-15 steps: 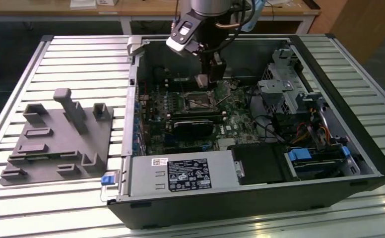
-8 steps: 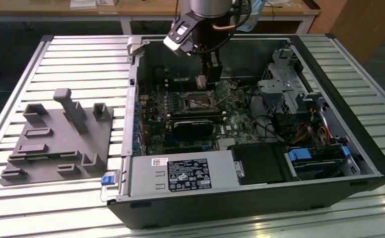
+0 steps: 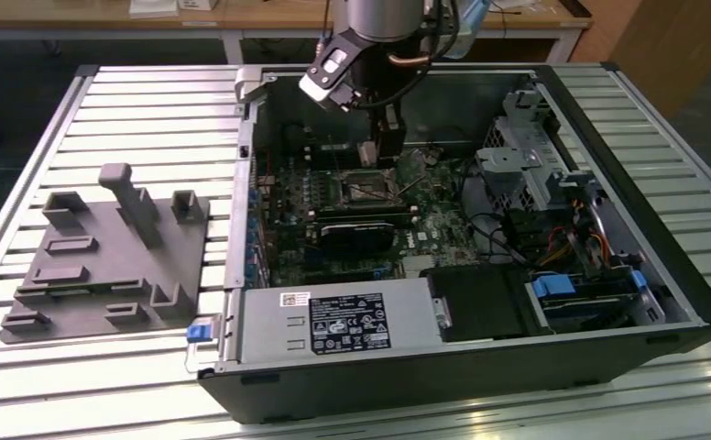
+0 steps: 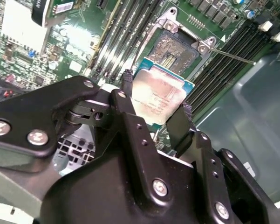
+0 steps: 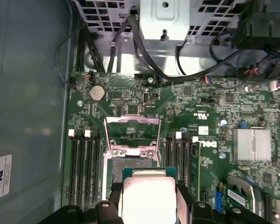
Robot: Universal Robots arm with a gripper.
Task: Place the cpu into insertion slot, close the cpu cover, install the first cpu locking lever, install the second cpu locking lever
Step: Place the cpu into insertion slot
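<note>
The gripper point(image 4: 157, 93) is closed on the cpu point(image 4: 160, 95): its two black fingers point(image 4: 126, 81) press on two opposite edges of the chip, with the silvery-tan top facing the camera. In the first wrist view the cpu point(image 5: 148, 198) hangs over the near part of the insertion slot point(image 5: 112, 170) and hides a part of it; whether the chip already touches the socket, I cannot tell. The slot sits on the green circuit board point(image 5: 209, 116), between two groups of long black memory slots point(image 5: 79, 163). The cpu cover point(image 5: 132, 120) is swung open and stands off the socket, at the socket's edge away from the gripper, so the dark centre of the slot point(image 4: 177, 49) is bare. A thin metal lever point(image 4: 233, 56) sticks out from one corner of the socket. In the exterior view the gripper point(image 3: 387, 147) reaches down into the open computer case point(image 3: 453, 385), which lies on a slatted table point(image 3: 124, 110); a grey fixture plate point(image 3: 99, 266) lies near the table's edge on the exterior view's left
</note>
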